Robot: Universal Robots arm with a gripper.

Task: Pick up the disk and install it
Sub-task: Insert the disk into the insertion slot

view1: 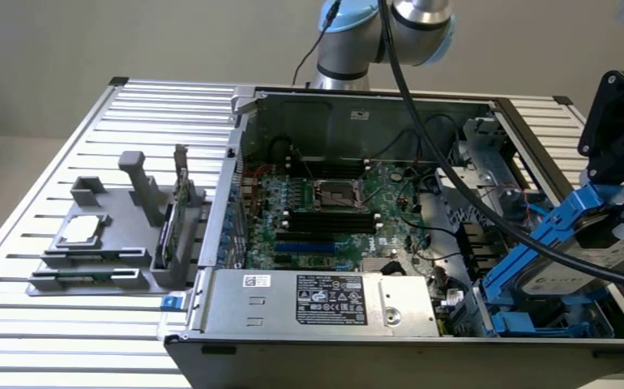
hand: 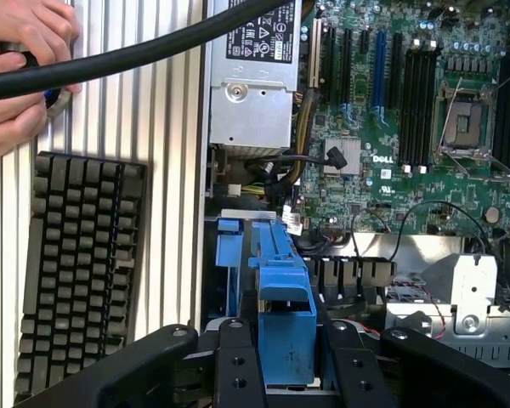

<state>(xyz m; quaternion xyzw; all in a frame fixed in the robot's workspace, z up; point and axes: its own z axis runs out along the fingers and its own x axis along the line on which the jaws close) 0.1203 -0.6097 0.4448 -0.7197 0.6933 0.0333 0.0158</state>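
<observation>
Half-closed, the end effector (view1: 602,231) grips the disk (view1: 555,277) by its blue carrier rails, with the jaws apart only as far as the carrier's width. From where I stand, the pick-up looks done and the installing is in hand. The disk hangs tilted at about 4 o'clock from the motherboard (view1: 328,203), over the blue drive bay (view1: 539,326) in that corner of the computer case (view1: 290,356). I cannot tell whether the disk is touching the bay or is just clear of it.

From the wrist camera, the black fingers (hand: 238,365) press either side of the carrier's blue end. The power supply (hand: 251,93) lies beyond it at 12 o'clock.

As I judge it, seating the disk calls for levelling out the tilt and squaring the rails with the bay's guides. It also means minding the thick black cable (view1: 474,203) draped across the case.

A person's hands (hand: 21,76) are raised over the slatted table (hand: 166,110) above a keyboard (hand: 76,272), well away from the grip.
</observation>
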